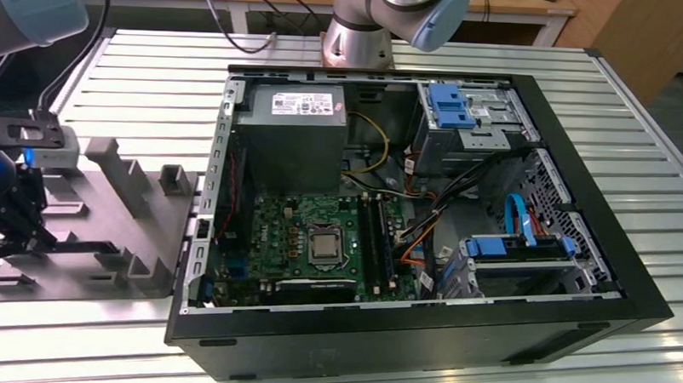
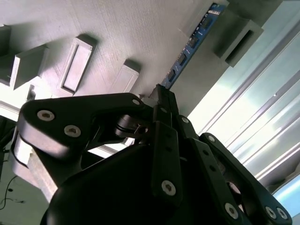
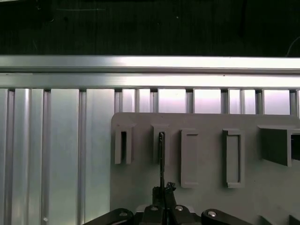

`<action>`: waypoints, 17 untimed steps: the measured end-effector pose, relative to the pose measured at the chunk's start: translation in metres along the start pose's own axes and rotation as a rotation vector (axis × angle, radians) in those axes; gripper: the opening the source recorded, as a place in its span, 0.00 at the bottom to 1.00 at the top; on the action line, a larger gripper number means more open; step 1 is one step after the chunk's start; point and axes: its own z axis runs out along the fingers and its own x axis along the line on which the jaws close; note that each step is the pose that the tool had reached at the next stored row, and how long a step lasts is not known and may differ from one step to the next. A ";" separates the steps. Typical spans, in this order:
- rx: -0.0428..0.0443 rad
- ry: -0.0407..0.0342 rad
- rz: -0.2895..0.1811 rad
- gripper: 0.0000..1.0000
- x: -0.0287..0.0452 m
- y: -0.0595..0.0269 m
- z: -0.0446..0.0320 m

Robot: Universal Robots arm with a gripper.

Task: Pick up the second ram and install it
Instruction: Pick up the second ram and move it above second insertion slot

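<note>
Your claw point(image 2: 161, 96) is clenched on one end of the second ram point(image 2: 190, 44), which is held on edge just above a slot of the grey holder point(image 2: 108, 28) on the slatted tabletop point(image 1: 130, 73), at the exterior view's left. By my judgement the grasp is made, and the stick is already lifted. The motherboard point(image 1: 283, 232) in the open computer case point(image 1: 427, 339) lies well apart, so installing remains
</note>
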 end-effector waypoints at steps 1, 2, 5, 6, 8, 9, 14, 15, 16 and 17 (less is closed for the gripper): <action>0.0000 0.0000 0.000 0.12 -0.0001 0.0000 -0.0018; 0.0000 0.0000 0.000 0.12 -0.0001 0.0000 -0.0035; -0.0001 0.0000 0.000 0.12 -0.0002 0.0002 -0.0088; 0.0000 0.0000 0.000 0.12 -0.0003 0.0002 -0.0110; 0.0000 0.0000 0.000 0.12 -0.0004 0.0003 -0.0158; -0.0001 0.0000 0.000 0.12 -0.0005 0.0003 -0.0181; 0.0000 0.0000 0.000 0.12 -0.0007 0.0004 -0.0249; -0.0001 0.0000 0.000 0.12 -0.0007 0.0005 -0.0265; -0.0001 0.0000 0.000 0.12 -0.0008 0.0005 -0.0286; 0.0000 0.0000 0.000 0.12 -0.0008 0.0005 -0.0305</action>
